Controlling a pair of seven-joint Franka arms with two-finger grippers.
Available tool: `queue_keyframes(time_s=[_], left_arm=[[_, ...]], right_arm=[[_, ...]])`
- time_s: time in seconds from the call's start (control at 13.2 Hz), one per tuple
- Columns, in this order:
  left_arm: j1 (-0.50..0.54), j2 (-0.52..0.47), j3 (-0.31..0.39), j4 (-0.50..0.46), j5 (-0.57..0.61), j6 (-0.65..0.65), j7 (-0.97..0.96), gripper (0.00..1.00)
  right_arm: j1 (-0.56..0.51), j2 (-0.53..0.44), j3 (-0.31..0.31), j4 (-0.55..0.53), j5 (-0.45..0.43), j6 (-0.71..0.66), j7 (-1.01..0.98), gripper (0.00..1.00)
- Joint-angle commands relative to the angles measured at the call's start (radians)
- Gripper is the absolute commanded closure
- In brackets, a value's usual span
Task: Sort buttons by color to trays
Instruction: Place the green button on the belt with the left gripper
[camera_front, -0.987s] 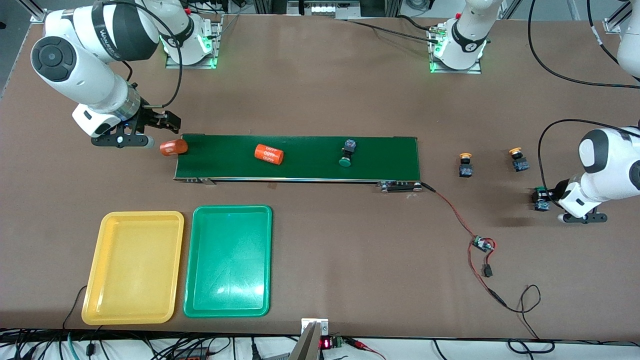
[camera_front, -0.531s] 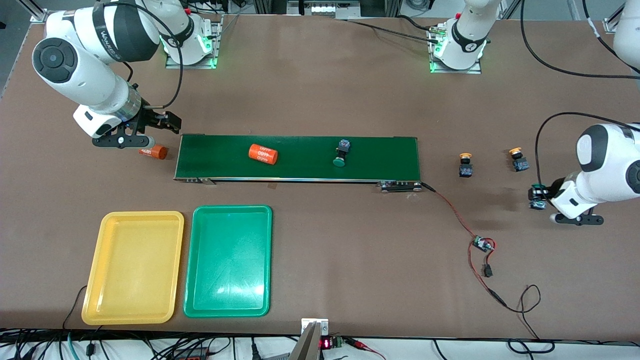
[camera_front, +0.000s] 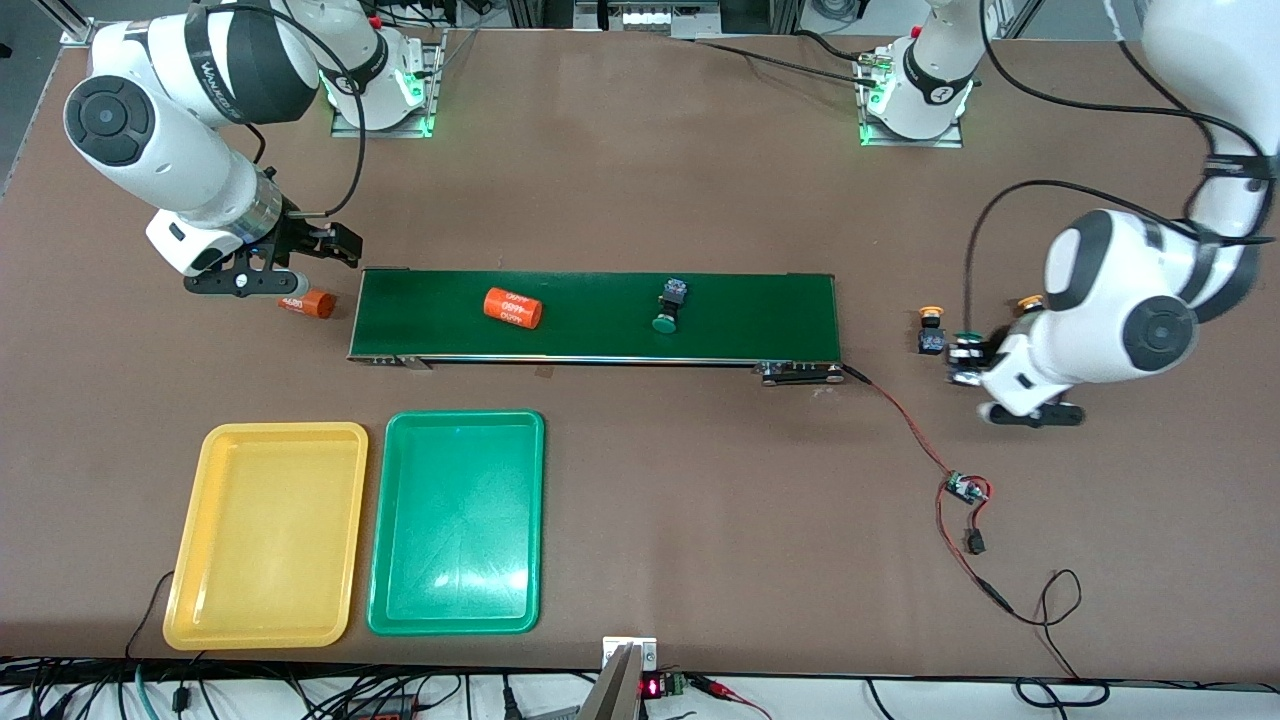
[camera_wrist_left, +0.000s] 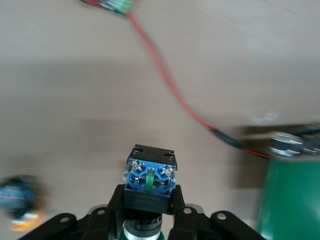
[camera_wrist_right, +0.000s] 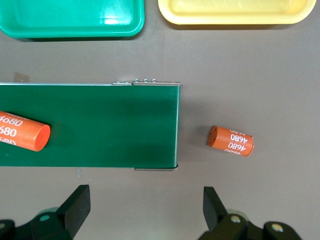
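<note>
My left gripper (camera_front: 963, 362) is shut on a green-capped button (camera_wrist_left: 150, 175), held above the table by its black body, near the conveyor's end and a yellow-capped button (camera_front: 931, 330). The arm mostly hides a second yellow-capped button (camera_front: 1029, 302). Another green button (camera_front: 668, 305) lies on its side on the dark-green conveyor belt (camera_front: 760, 315). The yellow tray (camera_front: 265, 440) and the green tray (camera_front: 457, 425) lie side by side, nearer the front camera than the belt. My right gripper (camera_wrist_right: 145, 205) stands open over bare table at the belt's other end.
One orange cylinder (camera_front: 512, 308) rides the belt. Another orange cylinder (camera_front: 305, 304) lies on the table just off the belt's end, below the right gripper. A red cable (camera_front: 905, 425) with a small circuit board (camera_front: 965, 489) runs from the belt's motor end.
My left arm carried the green button toward the conveyor. The belt moved its button and cylinder toward the right arm's end. One cylinder dropped off the belt onto the table.
</note>
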Motion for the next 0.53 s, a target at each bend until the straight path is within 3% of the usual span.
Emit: queue_keyframes(time_s=[0.0,0.46], left_arm=[[-0.100,-0.080,0.008,-0.102,-0.127,0.030,-0.028,1.00],[-0.234,-0.088,0.007,-0.224,-0.140,0.228,-0.149,0.99]], right_arm=[[-0.004,0.010,0.004,0.017,-0.013,-0.007,0.004,0.00],[-0.007,0.017,0.003,0.021,-0.010,-0.010,0.000,0.00]])
